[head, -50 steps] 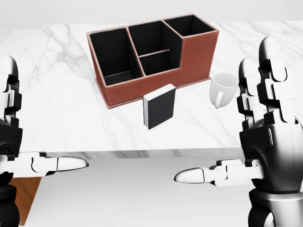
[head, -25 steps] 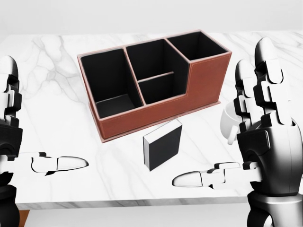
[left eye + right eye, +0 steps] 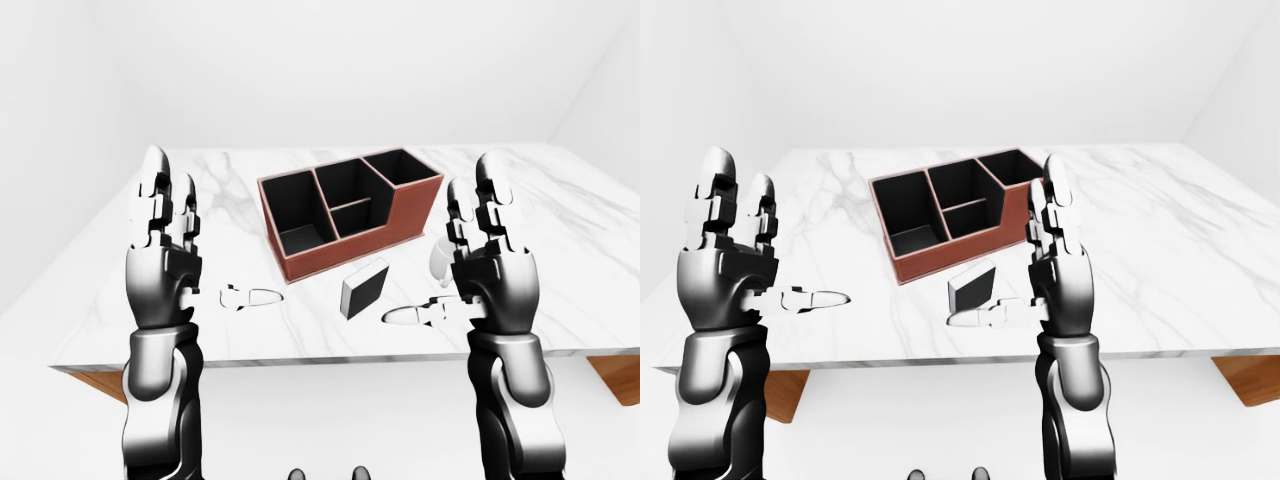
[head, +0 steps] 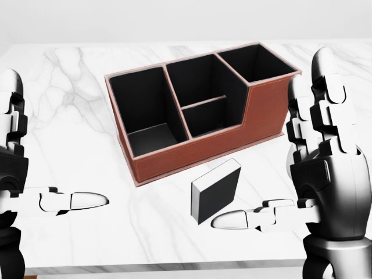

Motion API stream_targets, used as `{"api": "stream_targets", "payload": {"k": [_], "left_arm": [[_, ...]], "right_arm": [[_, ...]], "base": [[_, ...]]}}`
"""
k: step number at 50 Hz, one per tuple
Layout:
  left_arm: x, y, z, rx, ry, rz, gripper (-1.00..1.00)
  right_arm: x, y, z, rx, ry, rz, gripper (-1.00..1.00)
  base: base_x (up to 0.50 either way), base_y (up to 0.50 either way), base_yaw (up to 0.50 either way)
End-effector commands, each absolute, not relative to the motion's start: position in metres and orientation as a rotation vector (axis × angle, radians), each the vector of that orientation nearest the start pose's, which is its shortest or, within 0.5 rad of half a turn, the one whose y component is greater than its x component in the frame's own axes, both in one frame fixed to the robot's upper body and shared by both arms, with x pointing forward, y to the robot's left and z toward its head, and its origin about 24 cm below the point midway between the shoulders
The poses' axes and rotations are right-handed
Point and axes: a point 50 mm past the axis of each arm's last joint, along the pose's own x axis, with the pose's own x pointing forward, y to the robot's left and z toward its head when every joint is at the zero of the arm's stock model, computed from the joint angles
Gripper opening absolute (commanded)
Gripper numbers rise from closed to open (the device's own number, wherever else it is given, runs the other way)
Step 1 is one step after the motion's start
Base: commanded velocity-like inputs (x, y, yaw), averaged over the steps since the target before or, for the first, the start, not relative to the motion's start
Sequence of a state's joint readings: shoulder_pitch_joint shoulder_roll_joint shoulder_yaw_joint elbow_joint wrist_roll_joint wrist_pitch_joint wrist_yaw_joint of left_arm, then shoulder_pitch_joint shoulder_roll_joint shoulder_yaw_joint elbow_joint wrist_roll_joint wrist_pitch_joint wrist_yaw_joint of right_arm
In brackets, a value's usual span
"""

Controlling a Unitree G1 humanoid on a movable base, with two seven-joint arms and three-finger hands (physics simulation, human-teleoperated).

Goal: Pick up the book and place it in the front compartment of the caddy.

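A dark book (image 4: 216, 190) with a white page edge stands upright on the marble table (image 4: 70, 116), just below the caddy in the head view. The red-brown caddy (image 4: 174, 158) has black compartments and lies at an angle; its low wall faces the book. My left hand (image 4: 52, 145) is raised at the view's left, open, fingers up and thumb pointing right, well apart from the book. My right hand (image 4: 273, 145) is raised at the right, also open. Its thumb tip sits just below and right of the book; whether it touches, I cannot tell.
A white mug (image 3: 438, 262) stands right of the book, mostly hidden behind my right hand. The table's near edge (image 3: 330, 355) runs below both hands. Brown wooden pieces (image 3: 615, 378) show under the table at both sides.
The camera has moved closer to the table: caddy and book grew larger, dropped lower, then slid right in the head view. The mug went behind my right hand. Both hands keep their pose.
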State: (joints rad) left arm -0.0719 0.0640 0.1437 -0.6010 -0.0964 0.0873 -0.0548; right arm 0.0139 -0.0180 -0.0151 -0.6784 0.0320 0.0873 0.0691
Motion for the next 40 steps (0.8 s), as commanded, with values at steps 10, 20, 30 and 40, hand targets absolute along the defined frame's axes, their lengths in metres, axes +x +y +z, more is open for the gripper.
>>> {"api": "stream_targets", "payload": {"k": [10, 20, 30, 40], "left_arm": [[0.2257, 0.1755, 0.1854, 0.017, -0.588, 0.014, 1.00], [0.2262, 0.1757, 0.1846, 0.017, -0.584, 0.014, 1.00], [0.2256, 0.1771, 0.1875, 0.015, -0.598, 0.019, 1.00], [0.2255, 0.1770, 0.1874, 0.014, -0.598, 0.018, 1.00]], "right_arm": [[0.2136, -0.1520, 0.1822, -0.011, -0.583, 0.050, 1.00], [0.2102, -0.1525, 0.1861, 0.011, -0.604, 0.065, 1.00], [0.2098, -0.1518, 0.1854, 0.010, -0.601, 0.067, 1.00], [0.2107, -0.1507, 0.1827, 0.007, -0.588, 0.070, 1.00]], "base": [[0.00, 0.00, 0.00], [0.28, 0.00, 0.00], [0.50, 0.00, 0.00], [0.50, 0.00, 0.00]]}}
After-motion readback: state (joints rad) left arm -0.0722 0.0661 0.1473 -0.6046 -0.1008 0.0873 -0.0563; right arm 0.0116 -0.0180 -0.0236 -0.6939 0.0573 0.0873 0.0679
